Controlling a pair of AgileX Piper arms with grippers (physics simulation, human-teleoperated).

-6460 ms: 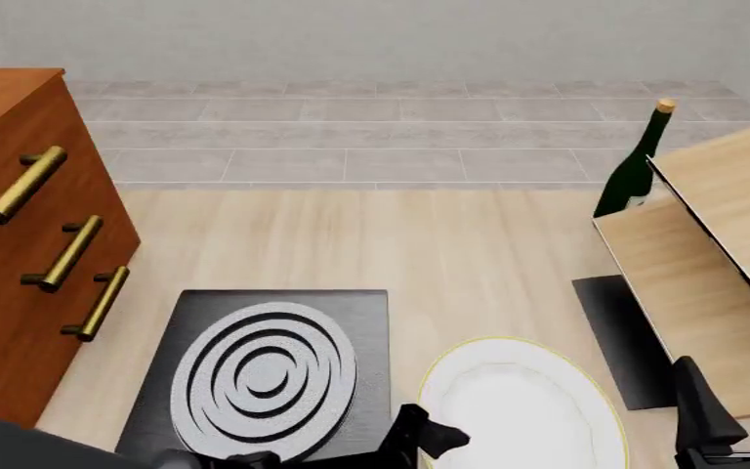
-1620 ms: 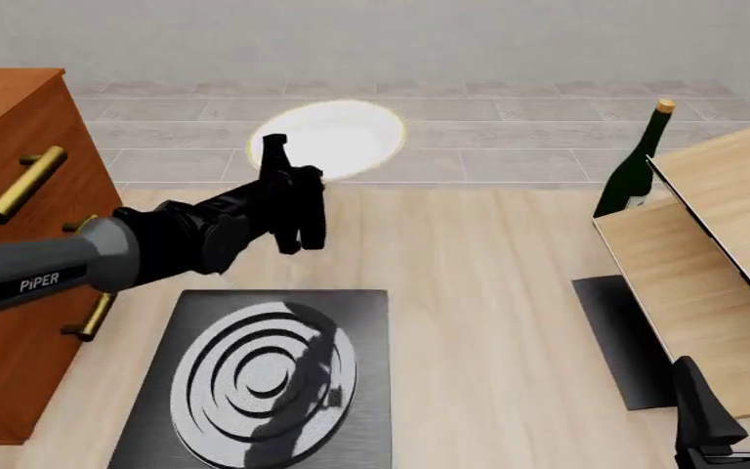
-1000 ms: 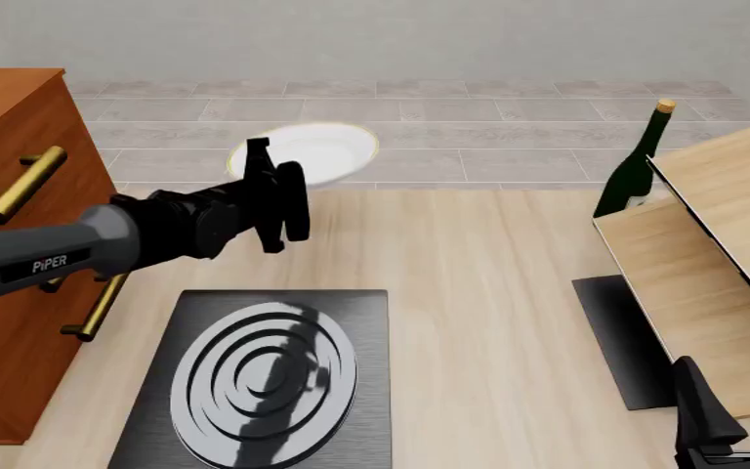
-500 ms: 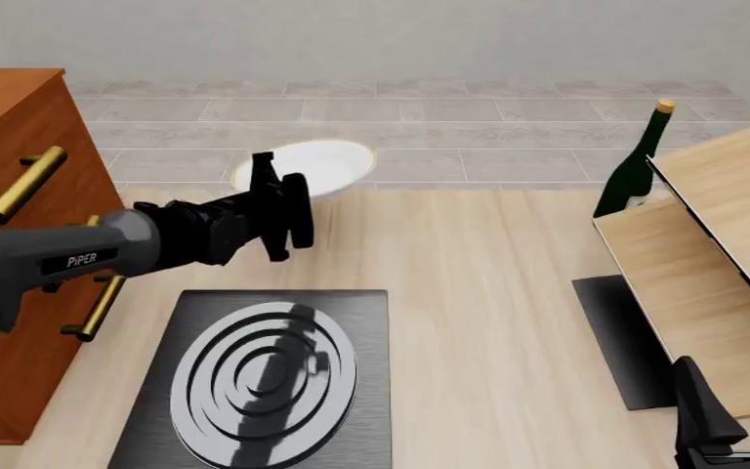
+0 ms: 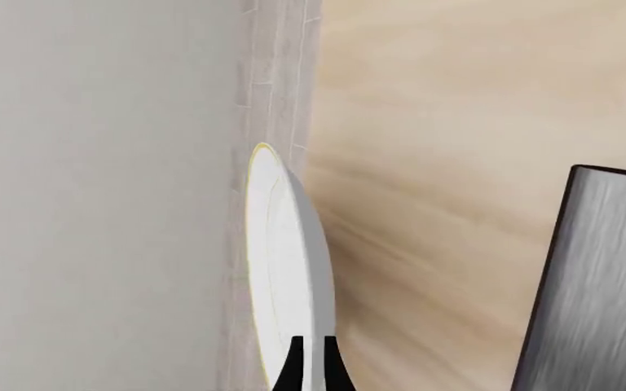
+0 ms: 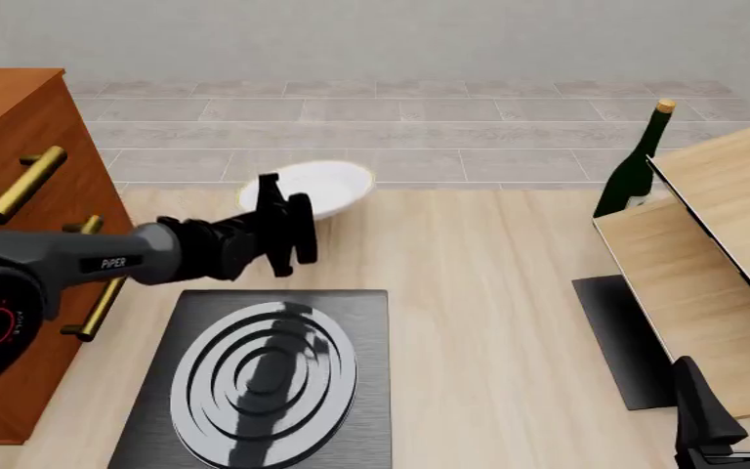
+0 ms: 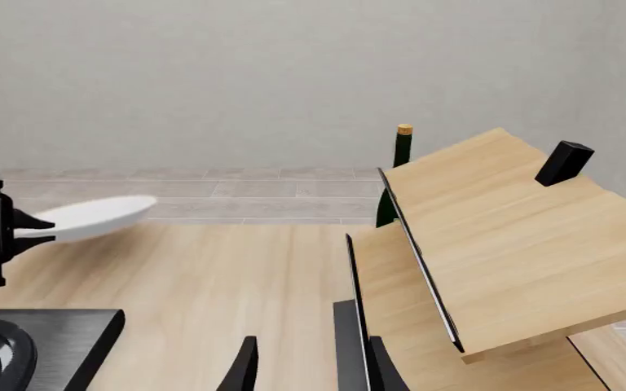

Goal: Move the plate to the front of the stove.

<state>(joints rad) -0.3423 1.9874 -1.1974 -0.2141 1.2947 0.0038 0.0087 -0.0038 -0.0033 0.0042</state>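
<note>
Left gripper point(image 6: 284, 225) clamping near edge of plate point(image 6: 316, 188), holding it airborne, near level, above desk point(image 6: 479, 293) at 12 o'clock of stove point(image 6: 265, 376). Next: lowering straight down. Right gripper point(image 7: 307, 371) idling, fingers apart.

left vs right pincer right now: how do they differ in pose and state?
The left pincer is shut on the plate, holding it above the table beyond the stove; the right pincer holds nothing and its fingers stand apart. The left reaches far forward from the left; the right sits back at the near right edge beside the wooden shelf. Both are black.
</note>
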